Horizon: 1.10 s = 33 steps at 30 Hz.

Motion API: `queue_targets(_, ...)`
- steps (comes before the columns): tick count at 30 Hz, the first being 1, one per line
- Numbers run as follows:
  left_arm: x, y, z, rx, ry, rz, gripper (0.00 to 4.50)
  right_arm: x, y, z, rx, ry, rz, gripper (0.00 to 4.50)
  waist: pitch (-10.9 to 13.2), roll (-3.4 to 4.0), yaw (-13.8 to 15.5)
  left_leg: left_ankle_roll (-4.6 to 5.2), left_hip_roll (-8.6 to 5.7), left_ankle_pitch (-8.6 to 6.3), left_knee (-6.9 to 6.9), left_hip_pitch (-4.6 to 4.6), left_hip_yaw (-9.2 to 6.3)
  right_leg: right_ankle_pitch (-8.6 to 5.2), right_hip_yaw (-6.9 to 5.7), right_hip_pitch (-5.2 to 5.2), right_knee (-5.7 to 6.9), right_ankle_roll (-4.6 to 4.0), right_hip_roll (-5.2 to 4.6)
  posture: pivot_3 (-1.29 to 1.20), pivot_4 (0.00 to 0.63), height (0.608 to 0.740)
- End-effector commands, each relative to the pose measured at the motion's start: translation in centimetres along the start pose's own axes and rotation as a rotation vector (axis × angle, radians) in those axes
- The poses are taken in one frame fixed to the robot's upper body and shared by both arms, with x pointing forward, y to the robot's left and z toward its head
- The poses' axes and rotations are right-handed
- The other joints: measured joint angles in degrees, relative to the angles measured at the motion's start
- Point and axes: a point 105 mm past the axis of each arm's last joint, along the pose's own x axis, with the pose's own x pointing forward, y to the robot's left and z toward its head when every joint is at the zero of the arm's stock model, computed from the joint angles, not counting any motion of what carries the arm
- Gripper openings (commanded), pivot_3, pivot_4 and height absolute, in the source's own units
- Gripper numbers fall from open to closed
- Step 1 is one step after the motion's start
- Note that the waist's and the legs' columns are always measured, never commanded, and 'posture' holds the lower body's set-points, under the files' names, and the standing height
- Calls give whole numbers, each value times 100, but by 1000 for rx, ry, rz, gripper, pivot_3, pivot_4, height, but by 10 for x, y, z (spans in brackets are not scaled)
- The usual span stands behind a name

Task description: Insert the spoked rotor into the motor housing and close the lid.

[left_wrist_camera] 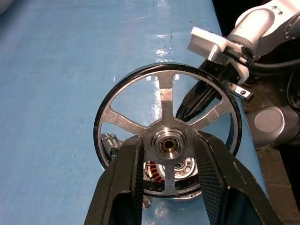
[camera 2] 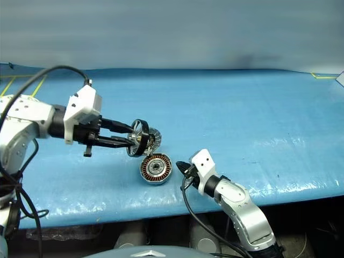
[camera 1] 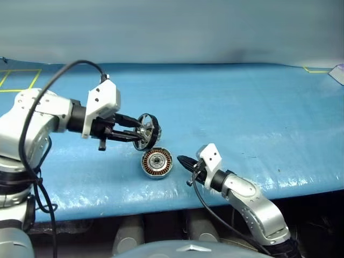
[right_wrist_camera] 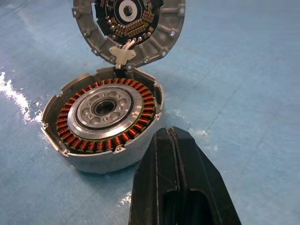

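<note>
- A table (camera 1: 252, 113) covered in a blue, slightly glossy sheet is seen across both head views; the sheet is wrinkled and shiny along the near edge, where it is folded down over the front
- Yellow line markings (camera 1: 21, 80) are seen at the far left corner of the surface; another yellow mark (camera 1: 314, 70) is seen at the far right
- The motor housing (camera 1: 157, 163) is set directly on the sheet near the front edge; copper windings and a silver centre are shown facing up; the lid (right_wrist_camera: 129, 28) is stood open, hinged at the housing's far side
</note>
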Motion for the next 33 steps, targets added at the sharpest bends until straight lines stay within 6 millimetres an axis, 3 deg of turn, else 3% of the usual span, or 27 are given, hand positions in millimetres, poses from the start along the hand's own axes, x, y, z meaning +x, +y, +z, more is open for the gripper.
queue_targets(1,3,-10,7,15,-74,33,1317,-12,-6,7,-20,-71,35,0,0,0,2,0,0,0,0,1,-1,0,-1,0,0,0,0,0,150,740)
queue_targets(8,19,-20,-6,-8,-130,64,1317,-15,-13,-11,-25,-79,104,0,0,0,-7,0,0,0,-1,15,4,0,2,10,1,0,-1,0,150,740)
queue_targets(18,33,-28,-35,-30,7,67,1317,-8,7,-20,-45,-83,263,0,1,1,3,-1,0,0,-2,16,5,0,4,8,1,0,-1,0,150,740)
queue_targets(24,45,-18,-42,-52,53,101,1317,-6,8,-14,-58,-102,283,0,1,1,31,-1,-1,0,0,15,9,0,5,9,-1,0,-4,0,150,740)
queue_targets(33,61,-15,-52,-42,140,98,1317,-7,9,-23,-55,-68,274,0,1,1,58,-2,-2,-1,-8,12,9,0,4,3,-3,0,-3,0,150,740)
